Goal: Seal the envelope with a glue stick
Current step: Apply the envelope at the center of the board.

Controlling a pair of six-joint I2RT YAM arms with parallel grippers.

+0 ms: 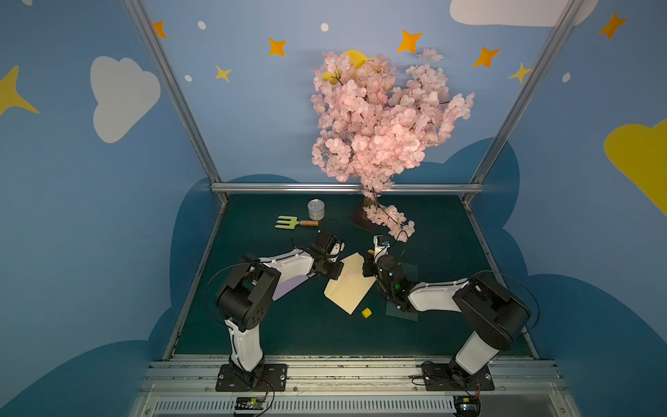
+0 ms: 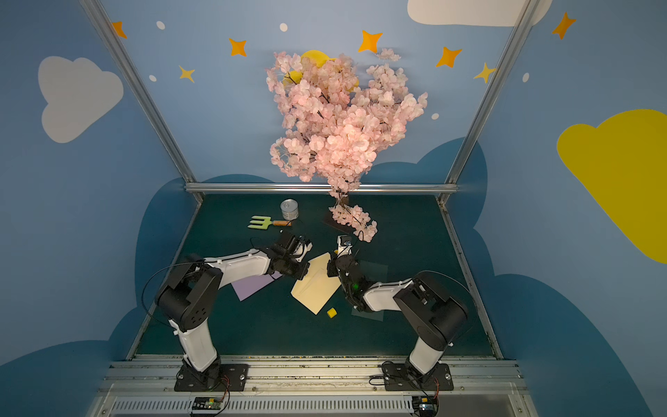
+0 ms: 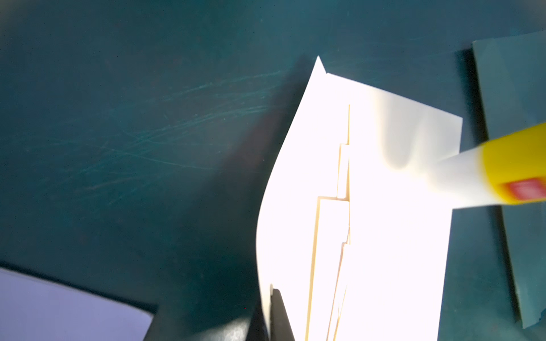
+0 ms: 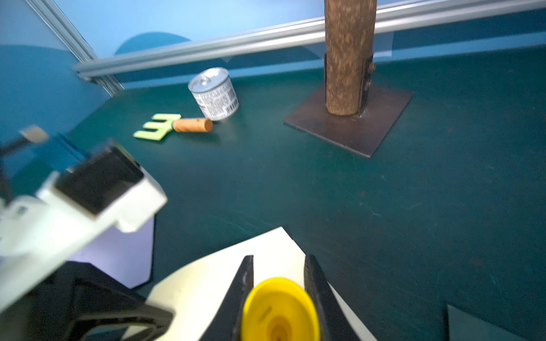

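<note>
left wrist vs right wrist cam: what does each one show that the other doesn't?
Only left wrist: the white tip of the glue stick over the envelope, whose raised edge is held in the left gripper.
Only right wrist: the can, the garden fork, the tree trunk on its base plate, and the right gripper clamped on the stick's yellow end.
Both: the envelope, the glue stick, the lilac envelope, the dark green envelope.
</note>
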